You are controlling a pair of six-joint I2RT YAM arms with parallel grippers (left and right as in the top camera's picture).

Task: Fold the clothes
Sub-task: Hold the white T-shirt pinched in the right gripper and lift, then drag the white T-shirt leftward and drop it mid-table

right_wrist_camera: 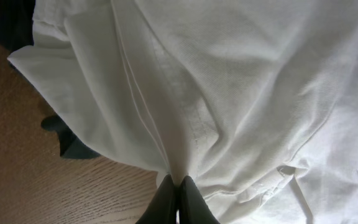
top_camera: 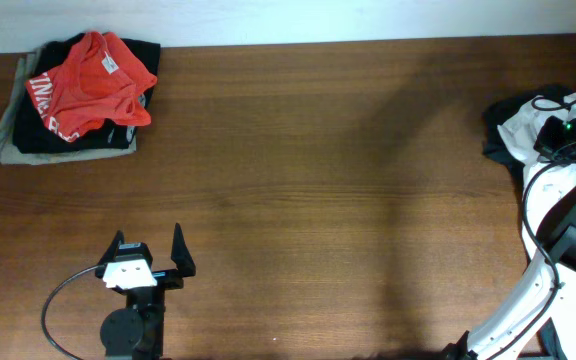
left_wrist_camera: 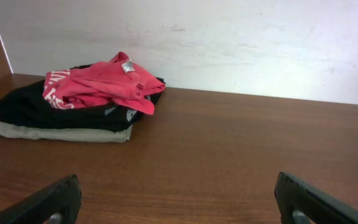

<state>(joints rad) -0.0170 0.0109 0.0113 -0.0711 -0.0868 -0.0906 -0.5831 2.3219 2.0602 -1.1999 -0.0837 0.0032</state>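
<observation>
Overhead view of a wooden counter (top_camera: 318, 190). At ten o'clock sits a stack of clothes, with a red garment (top_camera: 88, 85) lying loosely on a black one (top_camera: 38, 138). Between two and three o'clock, at the counter's edge, a crumpled white garment (top_camera: 516, 128) lies over a dark cloth (right_wrist_camera: 73, 148). The right pincer (right_wrist_camera: 178, 186) is pressed together, pinching a ridge of the white fabric. The left pincer (top_camera: 148, 236) rests spread and empty at eight o'clock. The step appears to be pulling the white garment out. It probably goes best lifted clear of the dark cloth, then drawn toward nine o'clock and laid flat within the left pincer's reach.
</observation>
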